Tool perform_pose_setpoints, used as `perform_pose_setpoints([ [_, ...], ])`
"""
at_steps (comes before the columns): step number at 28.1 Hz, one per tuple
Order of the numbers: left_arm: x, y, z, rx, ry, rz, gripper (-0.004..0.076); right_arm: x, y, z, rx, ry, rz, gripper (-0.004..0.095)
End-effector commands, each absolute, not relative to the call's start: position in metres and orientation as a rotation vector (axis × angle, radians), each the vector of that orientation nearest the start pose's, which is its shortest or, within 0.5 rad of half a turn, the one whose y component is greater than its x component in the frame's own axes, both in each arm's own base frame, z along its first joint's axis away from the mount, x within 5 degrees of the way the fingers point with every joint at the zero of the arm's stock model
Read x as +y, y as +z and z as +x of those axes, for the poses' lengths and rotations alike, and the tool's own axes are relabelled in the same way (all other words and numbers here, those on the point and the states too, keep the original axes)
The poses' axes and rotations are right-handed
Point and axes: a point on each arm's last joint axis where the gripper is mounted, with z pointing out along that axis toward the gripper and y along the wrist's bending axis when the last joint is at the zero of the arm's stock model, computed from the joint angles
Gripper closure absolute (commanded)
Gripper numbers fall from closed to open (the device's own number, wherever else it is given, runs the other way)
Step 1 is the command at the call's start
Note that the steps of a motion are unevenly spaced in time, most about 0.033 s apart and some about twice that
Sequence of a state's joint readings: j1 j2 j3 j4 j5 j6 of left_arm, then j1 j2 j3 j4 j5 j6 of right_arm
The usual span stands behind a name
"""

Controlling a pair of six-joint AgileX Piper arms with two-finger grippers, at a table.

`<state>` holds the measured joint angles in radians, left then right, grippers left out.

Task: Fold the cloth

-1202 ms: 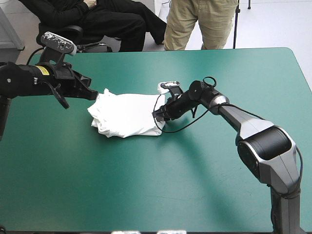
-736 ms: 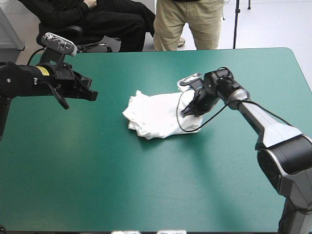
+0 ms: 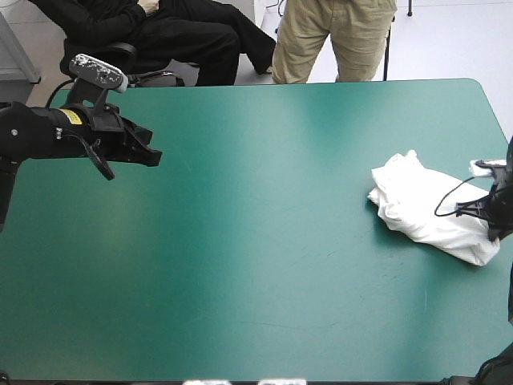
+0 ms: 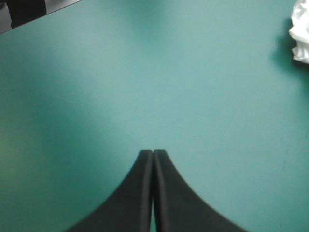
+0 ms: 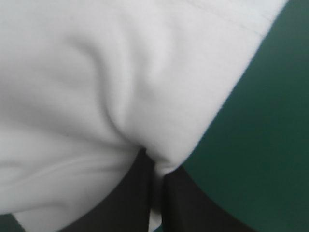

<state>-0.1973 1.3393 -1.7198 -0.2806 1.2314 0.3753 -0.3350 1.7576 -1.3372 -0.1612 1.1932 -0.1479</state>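
Table (image 3: 240, 321): covered in teal-green; rounded corner at far right;
Floor (image 3: 449, 40): pale and smooth, beyond the table's far edge;
Chair (image 3: 120, 50): black, beyond the far edge, toward the left;
Light: soft pale sheen on the table's middle.

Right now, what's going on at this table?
The right gripper is shut on a white T-shirt, a folded bundle lying on the teal-green table close to its right edge. The left gripper hangs over the table's left side, shut and holding nothing, well away from the T-shirt.
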Motion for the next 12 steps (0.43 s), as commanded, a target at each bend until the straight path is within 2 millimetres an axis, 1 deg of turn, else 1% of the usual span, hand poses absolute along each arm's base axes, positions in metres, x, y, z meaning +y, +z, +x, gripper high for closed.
perform_pose_setpoints([
  [1, -0.071, 0.491, 0.229, 2.182, -0.270, 0.679, 0.0741, -0.138, 0.258, 0.285, 3.035, -0.381, 0.259, 0.0906],
  [2, -0.071, 0.491, 0.229, 2.182, -0.270, 0.679, 0.0741, -0.138, 0.260, 0.281, 3.009, -0.387, 0.261, 0.0895],
  [3, -0.071, 0.491, 0.229, 2.181, -0.267, 0.678, 0.0741, -0.135, 0.270, 0.276, 2.934, -0.398, 0.261, 0.0859],
  [4, -0.071, 0.492, 0.229, 2.177, -0.267, 0.677, 0.0741, -0.134, 0.275, 0.274, 2.909, -0.402, 0.260, 0.0827],
  [5, -0.071, 0.492, 0.229, 2.174, -0.266, 0.676, 0.0741, -0.133, 0.285, 0.272, 2.865, -0.402, 0.262, 0.0783],
  [7, -0.070, 0.494, 0.227, 2.160, -0.265, 0.668, 0.0741, -0.129, 0.295, 0.269, 2.820, -0.387, 0.254, 0.0669],
  [8, -0.070, 0.495, 0.226, 2.152, -0.260, 0.663, 0.0741, -0.127, 0.302, 0.266, 2.795, -0.379, 0.260, 0.0561],
  [10, -0.068, 0.499, 0.222, 2.131, -0.245, 0.653, 0.0741, -0.124, 0.310, 0.262, 2.759, -0.364, 0.271, 0.0382],
  [11, -0.067, 0.502, 0.218, 2.118, -0.233, 0.647, 0.0741, -0.123, 0.313, 0.261, 2.743, -0.361, 0.283, 0.0248],
  [12, -0.064, 0.504, 0.215, 2.111, -0.214, 0.635, 0.0741, -0.122, 0.316, 0.259, 2.728, -0.359, 0.307, 0.0156],
])
